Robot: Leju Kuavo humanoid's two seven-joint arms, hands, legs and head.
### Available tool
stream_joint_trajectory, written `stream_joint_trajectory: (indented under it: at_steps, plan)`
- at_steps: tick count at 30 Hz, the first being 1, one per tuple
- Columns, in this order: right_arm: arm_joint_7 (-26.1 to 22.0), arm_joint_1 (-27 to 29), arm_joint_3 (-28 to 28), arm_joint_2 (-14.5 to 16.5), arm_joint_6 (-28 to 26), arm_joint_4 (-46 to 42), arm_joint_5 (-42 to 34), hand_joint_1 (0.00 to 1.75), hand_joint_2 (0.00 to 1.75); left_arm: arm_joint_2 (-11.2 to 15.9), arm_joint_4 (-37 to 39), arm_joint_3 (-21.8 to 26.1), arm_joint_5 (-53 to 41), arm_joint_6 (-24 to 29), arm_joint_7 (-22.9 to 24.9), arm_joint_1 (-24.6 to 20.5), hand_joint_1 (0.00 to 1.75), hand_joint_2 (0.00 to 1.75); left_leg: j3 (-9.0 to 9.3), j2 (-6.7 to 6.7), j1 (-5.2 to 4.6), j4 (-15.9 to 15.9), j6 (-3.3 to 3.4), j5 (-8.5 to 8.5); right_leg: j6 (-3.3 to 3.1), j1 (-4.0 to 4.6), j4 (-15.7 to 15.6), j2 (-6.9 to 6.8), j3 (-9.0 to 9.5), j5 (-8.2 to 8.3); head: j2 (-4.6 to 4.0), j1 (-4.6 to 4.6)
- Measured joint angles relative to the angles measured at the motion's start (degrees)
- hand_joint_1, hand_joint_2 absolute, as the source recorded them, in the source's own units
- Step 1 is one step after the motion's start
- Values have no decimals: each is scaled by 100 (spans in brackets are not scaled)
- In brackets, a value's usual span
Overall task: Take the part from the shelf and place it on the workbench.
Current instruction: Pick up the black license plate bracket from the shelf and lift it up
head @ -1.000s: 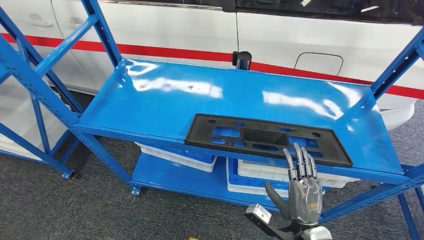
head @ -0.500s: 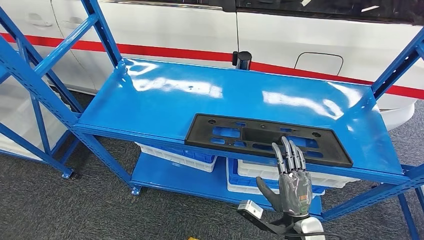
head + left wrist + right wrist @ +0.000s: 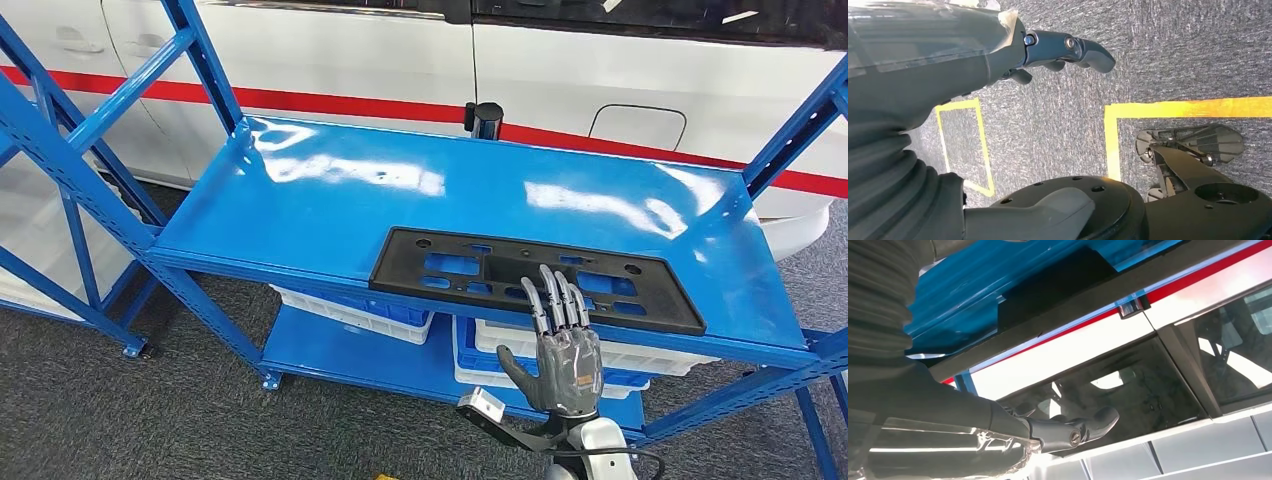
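The part [image 3: 470, 272] is a long flat black panel with several cut-outs. It lies near the front edge of the blue shelf [image 3: 330, 190]. My right hand [image 3: 560, 350] is raised in front of the shelf edge, with its fingers straight and apart and its fingertips over the part's front rim. It holds nothing. In the right wrist view the part's dark edge [image 3: 1058, 290] lies on the blue shelf beyond my right hand [image 3: 1068, 430]. My left hand [image 3: 1058, 50] hangs over the floor with nothing in it.
A white car with a red stripe [image 3: 600, 70] stands close behind the shelf. White and blue bins [image 3: 360, 310] sit on the lower shelf. Blue uprights [image 3: 60, 160] frame both sides. Yellow tape lines [image 3: 1173, 107] mark the grey carpet.
My right hand has moved left and up toward the shelf, and its fingertips now overlap the part's front rim. The part has not moved.
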Motion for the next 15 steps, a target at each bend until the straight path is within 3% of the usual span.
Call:
stream_joint_trajectory:
  at_steps: [15]
  plan:
    - [580,-200,-221,171,11,221,659,0,175,77,1,-150,-188,-141,5,-22,0,175,0,0,0,0,0,0,0,0,0,0,0,0,0,1]
